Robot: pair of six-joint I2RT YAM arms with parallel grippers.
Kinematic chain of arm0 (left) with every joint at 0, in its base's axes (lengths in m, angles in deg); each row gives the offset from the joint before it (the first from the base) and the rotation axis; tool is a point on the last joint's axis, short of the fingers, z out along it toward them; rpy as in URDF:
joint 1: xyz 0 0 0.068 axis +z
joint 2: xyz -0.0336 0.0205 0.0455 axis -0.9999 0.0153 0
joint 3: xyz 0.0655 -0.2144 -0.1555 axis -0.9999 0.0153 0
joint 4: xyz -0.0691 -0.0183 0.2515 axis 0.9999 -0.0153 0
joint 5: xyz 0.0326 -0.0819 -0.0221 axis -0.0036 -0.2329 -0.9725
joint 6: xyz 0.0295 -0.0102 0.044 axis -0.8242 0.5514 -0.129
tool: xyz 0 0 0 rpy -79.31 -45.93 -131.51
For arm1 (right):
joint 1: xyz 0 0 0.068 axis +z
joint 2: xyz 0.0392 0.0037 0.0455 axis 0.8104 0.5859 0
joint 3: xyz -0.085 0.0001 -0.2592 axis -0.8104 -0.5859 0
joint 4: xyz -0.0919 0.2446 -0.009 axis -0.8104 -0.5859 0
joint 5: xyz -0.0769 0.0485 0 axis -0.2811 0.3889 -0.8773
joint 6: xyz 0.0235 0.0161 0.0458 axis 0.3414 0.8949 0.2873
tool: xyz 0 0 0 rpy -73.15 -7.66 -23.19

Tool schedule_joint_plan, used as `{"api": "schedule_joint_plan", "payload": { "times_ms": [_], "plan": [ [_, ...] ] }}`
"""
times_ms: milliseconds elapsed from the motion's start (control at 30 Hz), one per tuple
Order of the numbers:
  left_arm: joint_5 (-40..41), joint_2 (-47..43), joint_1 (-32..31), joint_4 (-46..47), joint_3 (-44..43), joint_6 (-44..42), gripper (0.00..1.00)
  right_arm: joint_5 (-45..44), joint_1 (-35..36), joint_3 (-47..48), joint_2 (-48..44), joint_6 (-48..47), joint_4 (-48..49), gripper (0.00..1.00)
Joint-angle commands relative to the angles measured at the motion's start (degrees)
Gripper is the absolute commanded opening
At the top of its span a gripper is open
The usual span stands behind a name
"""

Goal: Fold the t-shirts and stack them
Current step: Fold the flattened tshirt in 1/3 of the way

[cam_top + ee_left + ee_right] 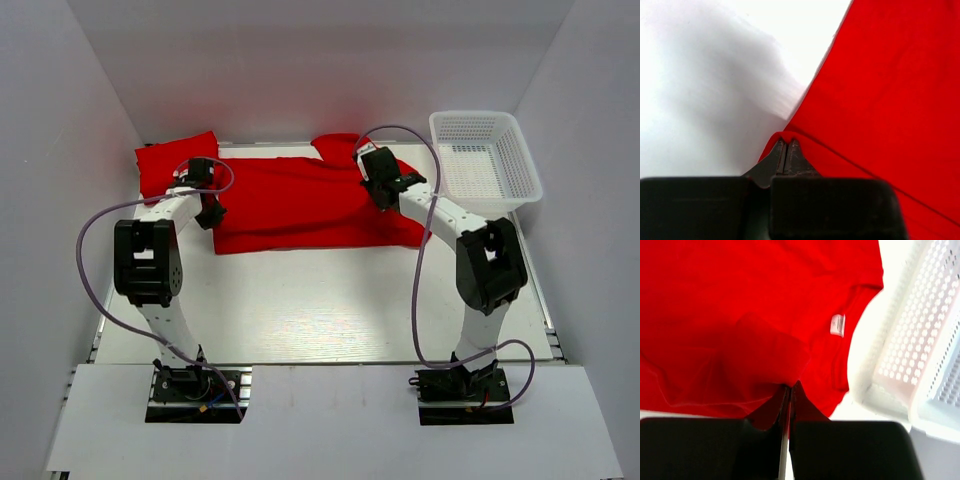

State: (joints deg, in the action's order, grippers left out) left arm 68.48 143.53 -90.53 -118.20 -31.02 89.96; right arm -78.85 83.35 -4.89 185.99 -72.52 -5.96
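A red t-shirt [310,205] lies spread across the back middle of the table. A second red t-shirt [175,160] lies folded at the back left. My left gripper [210,212] is at the spread shirt's left edge. In the left wrist view it [785,142] is shut on a pinch of that edge [880,100]. My right gripper [383,195] is over the shirt's right part near the collar. In the right wrist view it [791,387] is shut on a raised fold of red cloth [740,300]. The white neck label [838,324] shows just beyond it.
A white plastic mesh basket [485,160] stands at the back right, close to my right gripper, and fills the right side of the right wrist view [920,355]. White walls enclose the table on the left, back and right.
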Motion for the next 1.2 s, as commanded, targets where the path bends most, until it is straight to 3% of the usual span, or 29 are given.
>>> {"api": "schedule_joint_plan", "payload": {
  "times_ms": [0, 100, 133, 167, 200, 233, 267, 300, 333, 467, 667, 867, 1133, 1167],
  "plan": [
    [-0.96, 0.64, 0.71, 1.82, -3.67, -0.84, 0.00, 2.15, -0.91, 4.56, 1.91, -2.26, 2.78, 0.00],
    [-0.96, 3.09, 0.71, 2.43, -5.96, -1.36, 0.00, 1.29, -1.52, 7.55, 5.50, -3.67, 3.84, 0.02],
    [-0.96, 3.89, 0.71, 2.43, -6.84, -1.97, 0.07, -0.11, -1.70, 9.99, 7.09, -4.97, 4.02, 0.04],
    [-0.96, 4.68, 0.71, 2.43, -7.72, -1.98, 0.18, -0.73, -2.14, 11.06, 8.67, -5.16, 4.28, 0.05],
    [-1.65, 6.08, 0.71, 2.43, -9.47, -1.98, 0.42, -2.57, -2.23, 12.20, 12.08, -5.34, 6.29, 0.10],
    [-1.66, 6.79, 0.71, 2.43, -10.62, -1.98, 0.61, -3.11, -2.40, 14.13, 13.33, -6.56, 7.18, 0.21],
    [-2.27, 7.41, 0.71, 1.74, -12.11, -1.98, 0.76, -4.33, -3.01, 15.36, 14.65, -7.44, 8.49, 0.52],
    [-2.28, 7.94, 0.71, -0.01, -15.34, -1.98, 0.87, -5.21, -3.19, 21.47, 15.79, -7.45, 8.42, 0.62],
    [-2.28, 7.94, 0.71, -1.07, -16.85, -1.98, 1.00, -5.57, -3.28, 23.88, 20.15, -7.79, 6.67, 0.90],
    [-1.75, 6.28, 0.71, -2.49, -19.07, -2.59, 1.00, -5.93, -3.46, 33.66, 23.20, -6.13, 1.65, 0.90],
    [-4.12, -2.51, 0.71, 0.84, -10.29, -4.52, 1.00, 3.21, -4.16, 14.96, 10.31, 2.82, 3.32, 0.90],
    [-18.34, -3.92, -0.61, 7.95, -2.13, -11.02, 1.00, 15.58, -6.88, 1.77, 2.37, 12.56, 1.65, 0.90],
    [-24.34, -3.23, -2.28, 13.51, 6.42, -12.88, 1.00, 27.88, -11.98, -0.80, 3.94, 18.74, 4.46, 0.90],
    [-24.34, -3.22, -2.28, 14.03, 6.94, -12.88, 1.00, 29.65, -12.51, -0.19, 4.46, 19.01, 4.55, 0.87]
  ]
}}
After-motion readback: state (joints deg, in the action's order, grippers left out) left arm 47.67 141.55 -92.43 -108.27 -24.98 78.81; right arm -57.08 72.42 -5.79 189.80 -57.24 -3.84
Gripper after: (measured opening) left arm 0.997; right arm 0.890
